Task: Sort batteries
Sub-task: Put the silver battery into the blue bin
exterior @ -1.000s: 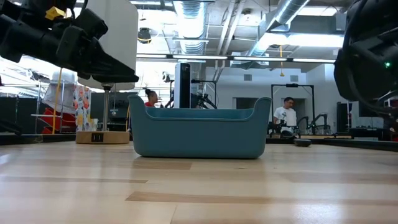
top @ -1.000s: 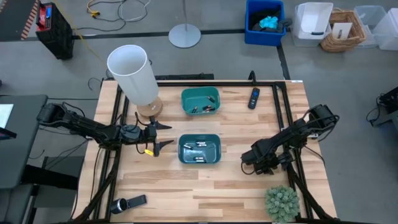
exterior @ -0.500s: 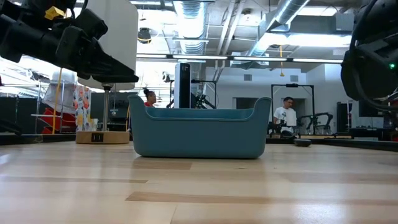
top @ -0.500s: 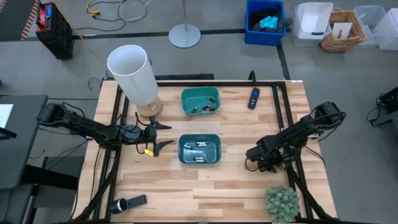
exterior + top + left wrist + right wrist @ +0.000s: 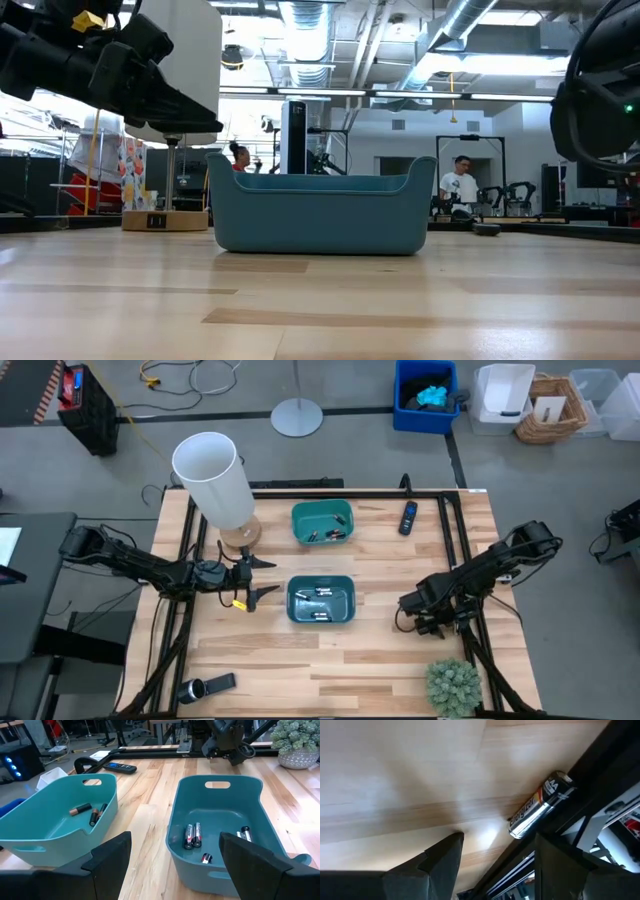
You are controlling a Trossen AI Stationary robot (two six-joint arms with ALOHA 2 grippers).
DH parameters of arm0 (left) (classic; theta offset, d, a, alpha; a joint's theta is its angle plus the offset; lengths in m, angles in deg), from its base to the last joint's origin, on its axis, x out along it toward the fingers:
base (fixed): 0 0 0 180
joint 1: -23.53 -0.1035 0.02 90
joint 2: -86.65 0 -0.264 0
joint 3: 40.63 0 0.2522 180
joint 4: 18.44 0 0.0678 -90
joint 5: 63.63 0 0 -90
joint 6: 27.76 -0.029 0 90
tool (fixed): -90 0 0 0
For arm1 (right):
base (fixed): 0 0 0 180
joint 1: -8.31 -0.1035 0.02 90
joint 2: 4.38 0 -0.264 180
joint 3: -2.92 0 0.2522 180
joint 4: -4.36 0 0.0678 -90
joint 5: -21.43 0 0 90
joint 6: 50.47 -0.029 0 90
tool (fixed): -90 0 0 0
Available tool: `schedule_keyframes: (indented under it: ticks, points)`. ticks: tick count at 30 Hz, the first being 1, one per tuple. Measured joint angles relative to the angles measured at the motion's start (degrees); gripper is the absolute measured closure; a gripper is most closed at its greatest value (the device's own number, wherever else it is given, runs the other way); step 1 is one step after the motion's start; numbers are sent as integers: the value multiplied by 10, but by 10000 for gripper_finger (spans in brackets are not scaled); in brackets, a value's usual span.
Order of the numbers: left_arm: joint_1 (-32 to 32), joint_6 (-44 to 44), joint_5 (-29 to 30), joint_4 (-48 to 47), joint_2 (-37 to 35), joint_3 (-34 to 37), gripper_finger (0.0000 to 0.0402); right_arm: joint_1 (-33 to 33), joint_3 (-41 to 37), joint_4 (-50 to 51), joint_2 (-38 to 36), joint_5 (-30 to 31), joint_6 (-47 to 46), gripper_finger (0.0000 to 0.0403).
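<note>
Two teal bins stand mid-table, the far bin and the near bin. In the left wrist view, dark and copper batteries lie in one bin and silvery batteries in the other. My left gripper hovers open to the left of the bins. My right gripper is open near the table's right side, low over the wood. Just ahead of it, one silver and black battery lies on its side against the black frame rail.
A lamp with a white shade stands at the far left and a black remote lies far right of the bins. A potted plant sits at the near right corner, and a black and silver cylinder at the near left. People show in the room behind.
My right gripper has drifted a little toward the table's right edge, staying open. The left arm and the bins have kept still.
</note>
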Motion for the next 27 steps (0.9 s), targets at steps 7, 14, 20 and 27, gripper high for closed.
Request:
schedule_keyframes:
  ticks: [7, 14, 20, 27]
  points:
    - [0, -2, 0, 0, 0, 0, 107, 20, -2, -10, 1, -1, 50, 130]
    - [0, -2, 1, 0, 0, 0, 107, 41, -3, -20, 1, -1, 110, 145]
    - [0, -2, 1, 1, 0, 0, 107, 48, -2, -13, 1, 1, 130, 149]
    - [-4, -2, 0, 1, 0, 0, 107, 59, -2, -5, -18, 13, 114, 149]
